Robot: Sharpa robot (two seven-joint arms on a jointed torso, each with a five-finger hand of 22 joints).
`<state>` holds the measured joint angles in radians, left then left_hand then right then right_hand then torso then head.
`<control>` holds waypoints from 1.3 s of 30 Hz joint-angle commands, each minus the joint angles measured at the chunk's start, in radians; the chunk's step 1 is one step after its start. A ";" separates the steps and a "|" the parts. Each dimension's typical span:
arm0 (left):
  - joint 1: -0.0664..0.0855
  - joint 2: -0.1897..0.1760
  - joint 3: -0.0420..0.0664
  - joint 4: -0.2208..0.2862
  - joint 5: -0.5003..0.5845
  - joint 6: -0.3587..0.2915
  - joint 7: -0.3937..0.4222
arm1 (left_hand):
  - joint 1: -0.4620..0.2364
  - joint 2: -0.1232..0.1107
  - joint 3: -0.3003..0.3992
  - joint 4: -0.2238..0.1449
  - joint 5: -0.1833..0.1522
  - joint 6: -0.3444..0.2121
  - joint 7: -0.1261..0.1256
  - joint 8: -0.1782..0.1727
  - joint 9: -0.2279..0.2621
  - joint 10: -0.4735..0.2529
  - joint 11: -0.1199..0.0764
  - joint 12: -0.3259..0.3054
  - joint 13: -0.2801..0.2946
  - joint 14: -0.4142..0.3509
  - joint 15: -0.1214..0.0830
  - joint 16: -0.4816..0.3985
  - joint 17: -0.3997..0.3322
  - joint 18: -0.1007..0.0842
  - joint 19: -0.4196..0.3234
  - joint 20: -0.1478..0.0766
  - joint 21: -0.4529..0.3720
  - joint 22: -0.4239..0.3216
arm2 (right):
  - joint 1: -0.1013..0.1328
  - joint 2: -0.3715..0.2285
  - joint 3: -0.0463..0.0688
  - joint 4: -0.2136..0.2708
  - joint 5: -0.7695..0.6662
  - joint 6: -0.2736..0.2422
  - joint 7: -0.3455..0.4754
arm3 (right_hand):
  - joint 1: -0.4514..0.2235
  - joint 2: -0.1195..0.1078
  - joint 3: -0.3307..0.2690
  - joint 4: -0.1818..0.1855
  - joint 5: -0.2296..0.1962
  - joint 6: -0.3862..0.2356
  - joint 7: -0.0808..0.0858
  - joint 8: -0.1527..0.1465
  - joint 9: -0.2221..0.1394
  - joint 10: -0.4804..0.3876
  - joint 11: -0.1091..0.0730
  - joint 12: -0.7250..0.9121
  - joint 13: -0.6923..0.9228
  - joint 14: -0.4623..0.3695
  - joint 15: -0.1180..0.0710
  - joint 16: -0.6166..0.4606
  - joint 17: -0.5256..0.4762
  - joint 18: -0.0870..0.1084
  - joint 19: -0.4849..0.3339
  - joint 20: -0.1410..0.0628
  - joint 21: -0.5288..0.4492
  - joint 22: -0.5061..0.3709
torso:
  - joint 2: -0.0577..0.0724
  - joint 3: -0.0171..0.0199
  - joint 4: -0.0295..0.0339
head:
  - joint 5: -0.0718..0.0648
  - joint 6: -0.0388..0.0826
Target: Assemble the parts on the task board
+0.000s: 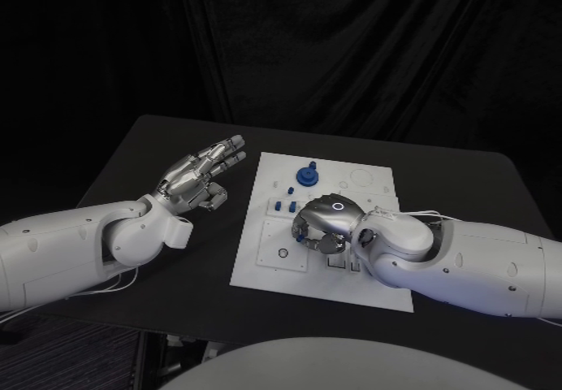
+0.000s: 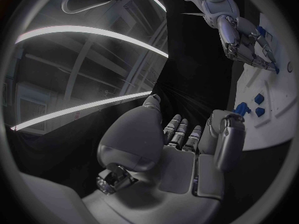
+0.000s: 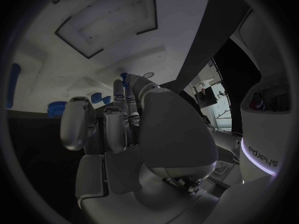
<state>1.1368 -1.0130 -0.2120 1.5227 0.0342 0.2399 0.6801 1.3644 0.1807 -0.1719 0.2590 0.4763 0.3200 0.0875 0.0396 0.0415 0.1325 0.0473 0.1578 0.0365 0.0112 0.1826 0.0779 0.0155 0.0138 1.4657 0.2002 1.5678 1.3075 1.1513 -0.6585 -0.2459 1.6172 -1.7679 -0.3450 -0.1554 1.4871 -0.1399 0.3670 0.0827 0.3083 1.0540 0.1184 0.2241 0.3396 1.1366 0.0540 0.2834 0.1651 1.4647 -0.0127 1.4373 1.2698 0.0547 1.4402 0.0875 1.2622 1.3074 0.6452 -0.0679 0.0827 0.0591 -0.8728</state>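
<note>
Lying mid-table, the white board [image 1: 264, 260] is carrying small blue parts [image 1: 307, 176] near its far end. Right hand [image 1: 322, 223] is curling fingers down onto the board; grip unclear. Left hand [image 1: 201, 175] is hovering beside it, fingers spread, holding nothing.

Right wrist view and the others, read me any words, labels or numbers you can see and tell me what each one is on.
"sharpa", seen turned on its side, on the robot's white body in the right wrist view.
The task board has faint markings near its far corner in the head view, too small to read.
No readable text on the left hand, the right hand or the blue parts.
</note>
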 commanded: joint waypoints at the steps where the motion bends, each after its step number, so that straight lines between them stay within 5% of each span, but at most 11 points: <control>1: -0.002 0.003 0.001 0.000 0.005 0.018 0.014 | 0.008 0.001 0.001 -0.009 0.007 0.009 0.000 0.004 -0.001 -0.002 0.003 0.005 -0.001 0.001 0.008 0.007 0.001 -0.014 0.105 0.006 0.003 0.263 | -0.004 0.004 -0.001 0.000 -0.007 0.021 -0.006 | 0.000 -0.002 -0.006 0.000 0.004 -0.006 0.002 -0.009 0.001 -0.001 0.006 -0.008 -0.002 0.027 -0.003 -0.003 -0.004 0.018 -0.007 0.002 -0.008 0.166 | 0.000 0.0000 0.0000 | -0.001 0.000; 7: -0.003 0.004 0.001 -0.001 0.005 0.020 0.012 | 0.010 0.002 0.001 -0.011 0.009 0.012 0.001 0.004 0.000 -0.001 0.004 0.006 -0.001 0.001 0.010 0.009 0.002 -0.014 0.105 0.008 0.003 0.263 | -0.004 0.007 -0.001 0.000 -0.007 0.041 -0.020 | -0.025 -0.013 -0.018 0.018 -0.041 -0.056 0.015 -0.048 -0.009 -0.033 0.019 -0.024 -0.007 0.020 0.009 -0.011 -0.019 0.022 -0.019 0.010 -0.033 0.159 | 0.001 -0.0017 0.0002 | 0.000 0.000; 8: -0.003 0.004 0.001 -0.001 0.005 0.020 0.012 | 0.011 0.003 0.001 -0.012 0.010 0.015 0.002 0.005 0.000 -0.001 0.005 0.007 0.000 0.001 0.011 0.010 0.002 -0.014 0.105 0.008 0.003 0.263 | -0.004 0.007 -0.001 0.000 -0.007 0.046 -0.025 | -0.040 -0.025 -0.026 0.030 -0.065 -0.116 0.018 -0.086 -0.026 -0.074 0.029 -0.040 -0.012 0.016 0.022 -0.015 -0.026 0.024 -0.024 0.017 -0.044 0.156 | 0.001 -0.0016 -0.0001 | 0.000 0.000; 14: -0.005 0.004 0.001 -0.003 0.005 0.018 0.009 | 0.013 0.003 0.002 -0.013 0.011 0.021 0.003 0.006 0.001 0.000 0.007 0.009 0.000 0.002 0.012 0.011 0.002 -0.014 0.105 0.009 0.003 0.263 | -0.004 0.001 -0.001 0.003 -0.007 0.068 -0.059 | -0.069 -0.048 -0.112 0.059 -0.150 -0.249 -0.007 -0.160 -0.069 -0.230 0.069 -0.048 -0.006 -0.016 0.053 -0.036 -0.073 0.039 -0.068 0.049 -0.130 0.132 | 0.001 -0.0018 0.0007 | 0.000 0.000; 18: -0.005 0.003 0.001 -0.003 0.005 0.018 0.008 | 0.013 0.004 0.002 -0.014 0.011 0.023 0.004 0.006 0.001 0.000 0.008 0.010 0.000 0.002 0.013 0.012 0.002 -0.014 0.105 0.010 0.003 0.263 | -0.004 -0.009 -0.001 0.007 -0.007 0.056 -0.067 | -0.031 -0.040 -0.198 0.108 -0.166 -0.294 -0.023 -0.155 -0.095 -0.326 0.081 0.005 0.019 -0.028 0.064 -0.035 -0.083 0.046 -0.082 0.065 -0.158 0.125 | 0.001 -0.0017 0.0007 | 0.003 0.000; 21: -0.006 0.002 0.001 -0.003 0.005 0.018 0.008 | 0.014 0.004 0.002 -0.014 0.012 0.025 0.005 0.007 0.001 0.000 0.008 0.010 0.000 0.002 0.013 0.012 0.002 -0.014 0.105 0.010 0.003 0.263 | -0.004 -0.026 0.000 0.020 -0.007 0.025 -0.065 | 0.003 -0.053 -0.230 0.160 -0.171 -0.318 -0.049 -0.154 -0.117 -0.384 0.082 0.052 0.033 -0.028 0.064 -0.030 -0.081 0.047 -0.080 0.065 -0.163 0.125 | 0.001 -0.0013 0.0000 | 0.003 0.000; 25: -0.007 0.002 0.001 -0.002 0.005 0.016 0.010 | 0.014 0.005 0.002 -0.015 0.012 0.027 0.005 0.007 0.001 0.001 0.009 0.011 0.000 0.002 0.014 0.011 0.002 -0.014 0.105 0.011 0.003 0.263 | 0.003 -0.065 0.005 0.055 -0.007 -0.021 -0.060 | 0.025 -0.059 -0.237 0.188 -0.166 -0.321 -0.047 -0.152 -0.127 -0.415 0.084 0.073 0.036 -0.028 0.061 -0.028 -0.080 0.047 -0.078 0.063 -0.162 0.126 | 0.001 -0.0016 0.0001 | 0.001 0.000; 29: -0.008 -0.001 0.001 0.000 0.005 0.013 0.015 | 0.014 0.004 0.002 -0.016 0.012 0.030 0.005 0.008 0.002 0.001 0.009 0.012 0.000 0.001 0.014 0.010 0.002 -0.014 0.105 0.011 0.003 0.263 | 0.039 -0.116 0.009 0.096 0.024 -0.032 -0.075 | 0.053 -0.043 -0.228 0.197 -0.122 -0.272 -0.047 -0.128 -0.127 -0.413 0.079 0.112 0.042 -0.010 0.058 -0.011 -0.050 0.041 -0.058 0.060 -0.132 0.135 | 0.001 -0.0009 -0.0004 | -0.001 0.000; 31: -0.009 -0.002 0.001 0.001 0.005 0.009 0.018 | 0.014 0.004 0.001 -0.016 0.012 0.030 0.006 0.008 0.002 0.001 0.010 0.012 0.000 0.001 0.014 0.009 0.002 -0.014 0.105 0.010 0.003 0.263 | 0.065 -0.144 0.010 0.113 0.053 -0.017 -0.089 | 0.069 -0.027 -0.217 0.187 -0.076 -0.230 -0.033 -0.112 -0.128 -0.407 0.080 0.131 0.038 0.025 0.061 0.024 0.020 0.024 -0.013 0.061 -0.047 0.159 | 0.001 -0.0010 -0.0005 | -0.001 0.000; 35: -0.009 -0.003 0.001 0.004 0.005 -0.002 0.025 | 0.009 0.001 -0.004 -0.013 0.009 0.036 0.008 0.010 0.003 0.004 0.013 0.016 0.001 0.000 0.010 0.007 0.001 -0.014 0.105 0.005 0.003 0.263 | 0.121 -0.207 0.010 0.135 0.101 0.016 -0.115 | 0.067 -0.021 -0.215 0.187 -0.074 -0.210 -0.023 -0.106 -0.130 -0.416 0.082 0.128 0.028 0.024 0.061 0.021 0.011 0.024 -0.011 0.062 -0.047 0.159 | 0.000 -0.0008 -0.0005 | -0.003 0.000; 39: -0.009 -0.003 0.001 0.006 0.005 -0.009 0.030 | -0.001 0.001 -0.011 -0.006 0.002 0.038 0.011 0.010 0.003 0.004 0.018 0.018 0.001 -0.002 -0.001 0.000 0.000 -0.014 0.105 -0.003 0.003 0.263 | 0.143 -0.247 0.008 0.134 0.116 0.023 -0.127 | 0.066 -0.021 -0.215 0.188 -0.078 -0.221 -0.020 -0.115 -0.137 -0.416 0.082 0.126 0.019 0.023 0.062 0.018 0.005 0.025 -0.012 0.062 -0.049 0.158 | 0.000 -0.0016 0.0001 | -0.010 0.000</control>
<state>1.1295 -1.0168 -0.2121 1.5252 0.0344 0.2396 0.6799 1.3687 0.1851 -0.1778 0.2539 0.4822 0.3504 0.0964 0.0435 0.0432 0.1364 0.0584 0.1704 0.0366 0.0107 0.1892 0.0839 0.0163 0.0137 1.4664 0.2065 1.5678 1.3075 1.2913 -0.8981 -0.2360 1.7496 -1.6995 -0.3323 -0.2321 1.5534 -0.1661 0.1466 0.2676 0.2319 0.8363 0.0970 0.1161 0.2040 0.7215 0.1360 0.4114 0.1862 1.4614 0.0483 1.4577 1.2766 0.0866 1.4227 0.1486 1.2111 1.3073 0.6452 -0.0689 0.0822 0.0523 -0.8728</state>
